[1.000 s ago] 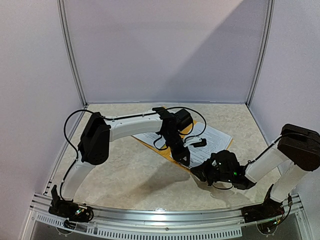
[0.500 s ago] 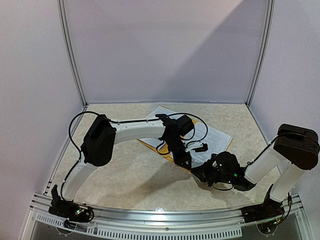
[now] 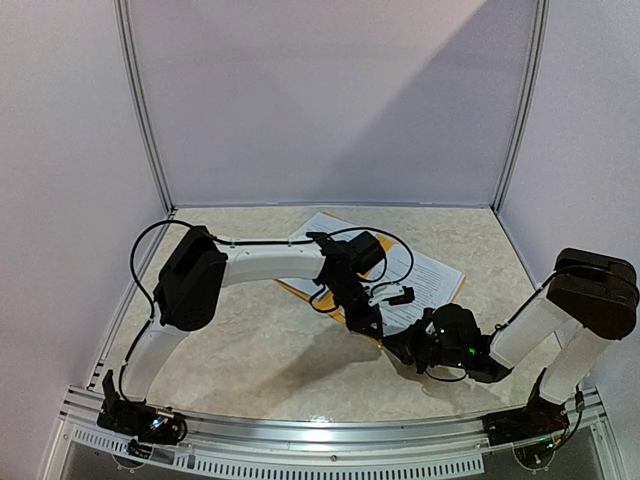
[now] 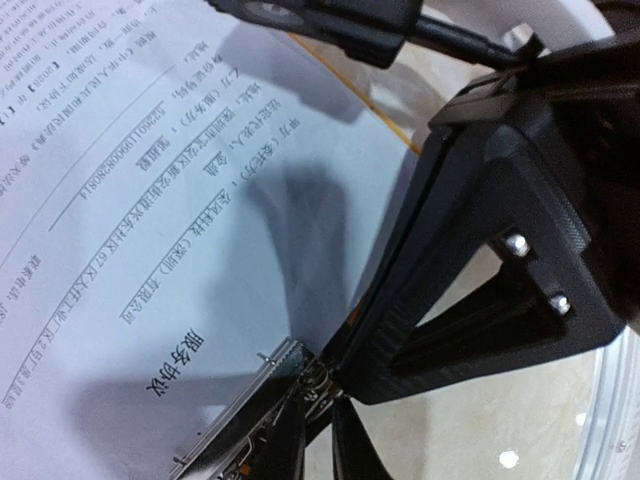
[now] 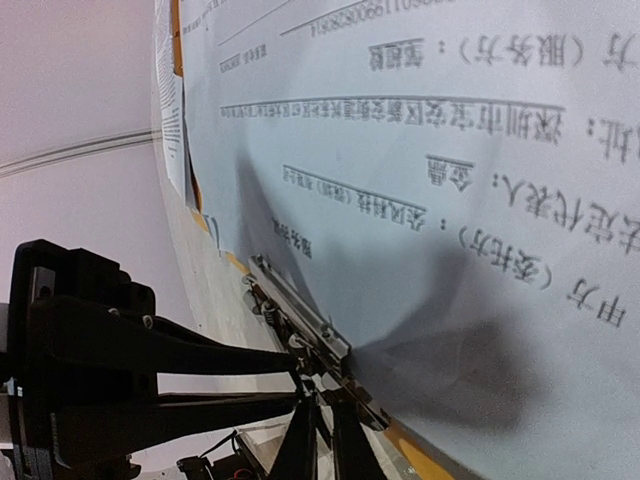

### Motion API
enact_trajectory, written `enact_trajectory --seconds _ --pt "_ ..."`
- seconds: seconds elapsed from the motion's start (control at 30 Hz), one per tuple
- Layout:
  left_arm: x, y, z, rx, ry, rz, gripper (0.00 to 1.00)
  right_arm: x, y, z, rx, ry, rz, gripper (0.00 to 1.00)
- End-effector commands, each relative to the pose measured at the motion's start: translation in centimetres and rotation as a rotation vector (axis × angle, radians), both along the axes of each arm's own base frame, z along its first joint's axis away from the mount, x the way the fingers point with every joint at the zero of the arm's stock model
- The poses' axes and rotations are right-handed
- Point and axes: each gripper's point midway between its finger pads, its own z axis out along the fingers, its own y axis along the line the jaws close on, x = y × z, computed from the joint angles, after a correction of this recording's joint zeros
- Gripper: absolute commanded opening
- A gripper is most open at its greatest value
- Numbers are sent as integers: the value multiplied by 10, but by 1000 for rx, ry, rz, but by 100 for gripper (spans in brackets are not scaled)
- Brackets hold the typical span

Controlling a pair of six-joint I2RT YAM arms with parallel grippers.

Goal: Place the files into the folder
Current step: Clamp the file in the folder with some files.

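The orange-yellow folder [image 3: 298, 291] lies open on the table with the files [image 3: 425, 270], white printed sheets, spread on it. Its metal clip [image 4: 265, 370] runs along the sheets' near edge. My left gripper [image 3: 368, 322] reaches down to that edge. Its jaws [image 4: 325, 400] are nearly together, with the clip's wire lever at their tips. My right gripper [image 3: 396, 346] comes in low from the right and is shut, its tips [image 5: 322, 400] against the end of the clip [image 5: 300, 320]. The two grippers meet there; one of the right gripper's fingers [image 4: 500, 230] fills the left wrist view.
White panels [image 3: 320, 100] wall the beige table [image 3: 250, 360] at the back and both sides. An aluminium rail [image 3: 330, 440] with the arm bases runs along the near edge. A black cable [image 3: 150, 260] loops off the left arm.
The left arm has shifted its elbow and lowered its gripper slightly toward the near edge of the folder, uncovering a sheet corner behind it. The right gripper has stayed about where it was.
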Motion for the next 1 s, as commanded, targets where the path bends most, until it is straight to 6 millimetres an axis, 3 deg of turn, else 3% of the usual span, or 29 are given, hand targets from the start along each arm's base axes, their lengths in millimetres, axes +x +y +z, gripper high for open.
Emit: enact_trajectory --seconds 0.0,0.43,0.8,0.97 --pt "-15 35 -57 198 9 11 10 -80 -105 -106 -494 375 -8 6" --pt "-27 52 -72 240 31 -10 10 -56 -93 -72 -453 267 -45 9" --pt "-38 59 -86 273 26 -35 10 -47 -82 -58 -413 224 -39 17" --pt "-38 58 -87 274 22 -30 9 -44 -78 -54 -397 206 -28 16"
